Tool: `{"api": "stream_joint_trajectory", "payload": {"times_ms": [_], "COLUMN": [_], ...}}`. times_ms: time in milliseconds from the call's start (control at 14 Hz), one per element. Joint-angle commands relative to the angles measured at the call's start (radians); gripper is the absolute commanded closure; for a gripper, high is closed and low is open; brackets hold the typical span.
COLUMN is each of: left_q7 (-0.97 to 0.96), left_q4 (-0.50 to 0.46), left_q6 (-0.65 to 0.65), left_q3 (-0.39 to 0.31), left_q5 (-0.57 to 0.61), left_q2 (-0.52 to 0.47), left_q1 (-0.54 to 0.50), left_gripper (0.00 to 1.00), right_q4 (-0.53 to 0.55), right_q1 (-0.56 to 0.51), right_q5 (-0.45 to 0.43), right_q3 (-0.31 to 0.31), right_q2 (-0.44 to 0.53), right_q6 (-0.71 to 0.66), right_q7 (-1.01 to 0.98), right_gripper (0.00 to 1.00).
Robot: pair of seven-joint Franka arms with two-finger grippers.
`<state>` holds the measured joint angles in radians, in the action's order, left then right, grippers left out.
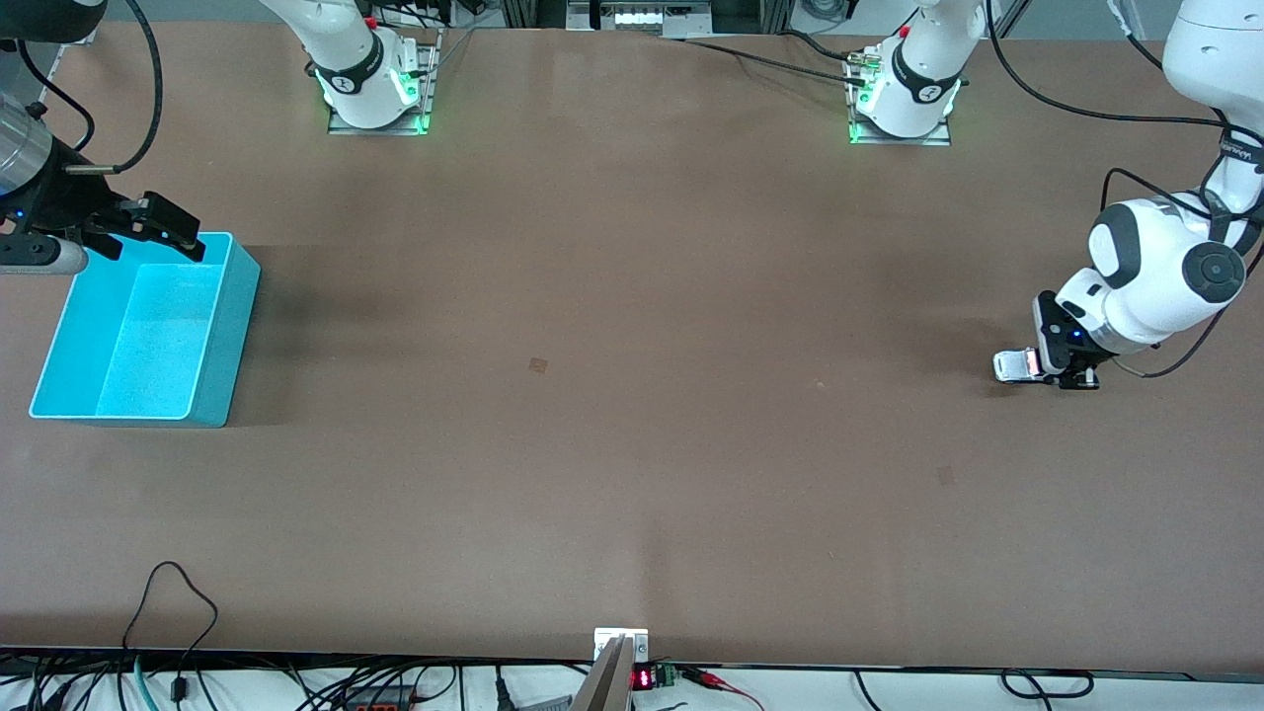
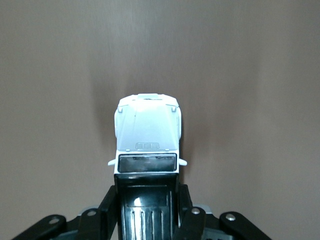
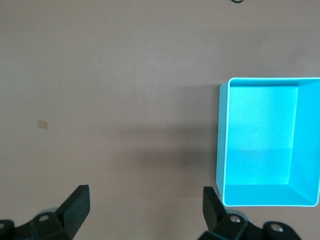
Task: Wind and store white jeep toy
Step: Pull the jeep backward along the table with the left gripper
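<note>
My left gripper [image 2: 147,212] is clamped on the black rear of the white jeep toy [image 2: 147,132], light, rigid, smooth plastic at table level; my right gripper [image 3: 145,205] waits wide open, holding nothing, above the cyan bin [image 1: 222,346].

Front camera is sitting high, facing both arm bases and taking in the whole brown table [image 1: 612,474]. Left wrist camera is looking down close onto the white jeep toy [image 2: 147,137] on that tabletop. Right wrist camera is hanging higher, looking down on the cyan bin [image 3: 260,197], which the front view is also showing at the right arm's end.
</note>
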<state>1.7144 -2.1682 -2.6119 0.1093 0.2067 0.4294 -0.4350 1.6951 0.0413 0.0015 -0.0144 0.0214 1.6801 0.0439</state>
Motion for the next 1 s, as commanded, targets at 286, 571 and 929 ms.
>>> {"api": "stream_joint_trajectory", "payload": {"times_ms": [286,571,929], "left_q7": [0.030,0.071,0.067], "left_q4": [0.018,0.031,0.033], "left_q6": [-0.010,-0.010,-0.010], "left_q3": [0.000,0.000,0.000], "left_q5": [0.046,0.048,0.046], "left_q2": [0.094,0.095,0.097], "left_q1": [-0.045,-0.045,-0.064], "left_gripper": [0.76,0.76,0.76], "right_q4": [-0.003,-0.005,-0.003], "right_q1": [-0.009,-0.009,-0.009], "right_q5": [0.002,0.002,0.002], "right_q3": [0.004,0.004,0.004], "right_q2": [0.006,0.005,0.006], "right_q6": [0.000,0.000,0.000], "right_q7": [-0.016,-0.016,-0.018], "right_gripper": [0.00,0.00,0.00]}}
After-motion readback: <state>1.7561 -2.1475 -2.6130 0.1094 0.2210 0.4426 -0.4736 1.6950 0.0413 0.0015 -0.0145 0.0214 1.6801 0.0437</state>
